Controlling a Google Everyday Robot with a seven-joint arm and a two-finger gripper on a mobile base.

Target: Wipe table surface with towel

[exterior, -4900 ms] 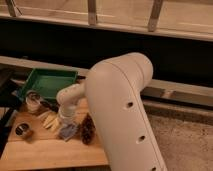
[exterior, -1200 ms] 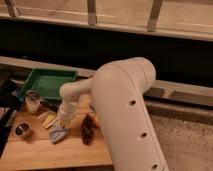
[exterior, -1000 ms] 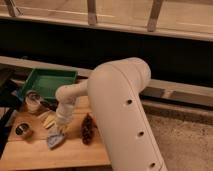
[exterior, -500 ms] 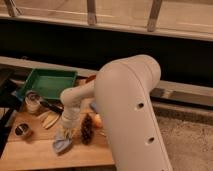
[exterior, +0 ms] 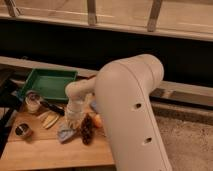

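A small grey-blue towel (exterior: 65, 133) lies crumpled on the wooden table (exterior: 45, 152), near its middle. My gripper (exterior: 71, 123) hangs at the end of the white arm (exterior: 130, 110) and holds the towel's upper right part. The big white arm covers the table's right side.
A green tray (exterior: 47, 83) stands at the back left. A jar with a dark utensil (exterior: 34, 101) is in front of it, a small tin (exterior: 22, 131) at the left, yellow slices (exterior: 49, 120) beside the towel, and a dark brown object (exterior: 87, 131) and an orange item (exterior: 98, 120) to its right.
The gripper and towel slid toward the table's front left, then back up and right. The towel now lies closer to the brown object than half a second ago.
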